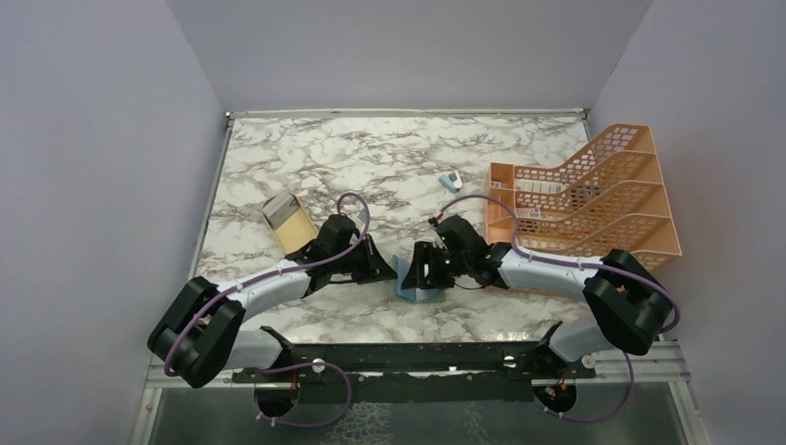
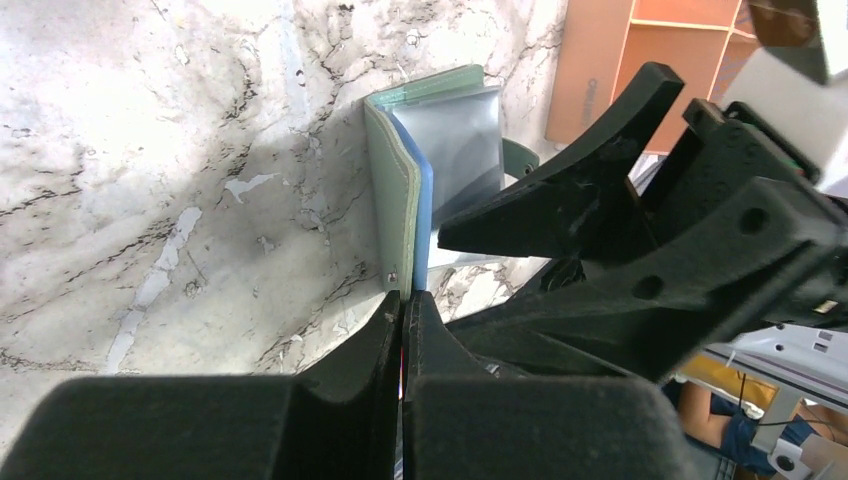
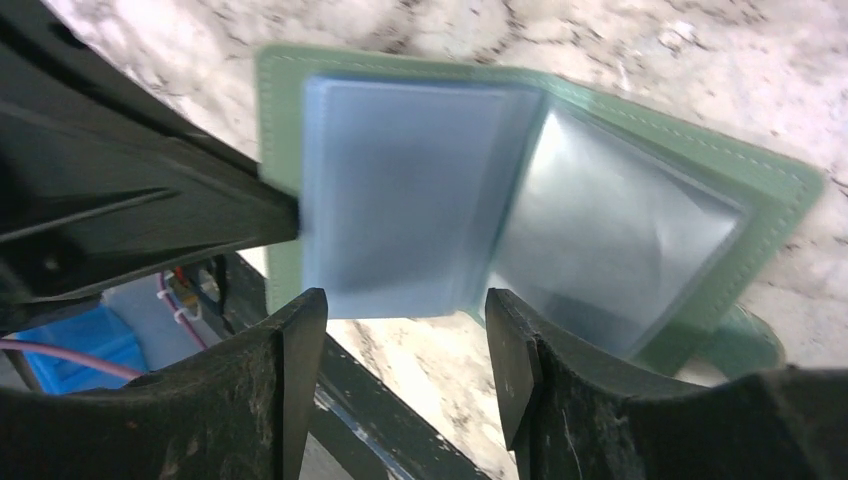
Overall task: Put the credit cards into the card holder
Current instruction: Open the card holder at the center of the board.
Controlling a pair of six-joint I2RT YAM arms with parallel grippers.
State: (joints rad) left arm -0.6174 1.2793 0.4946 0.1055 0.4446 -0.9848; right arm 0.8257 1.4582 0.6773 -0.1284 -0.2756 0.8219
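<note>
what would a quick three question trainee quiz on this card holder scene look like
1. True or false: the right gripper is shut on the card holder.
2. Where on the table does the orange file rack stand? A) left side B) right side C) between the arms
3. Fill in: the left gripper is shut on an edge of the ____.
Key: 1 false, its jaws stand open; 2 B; 3 card holder.
</note>
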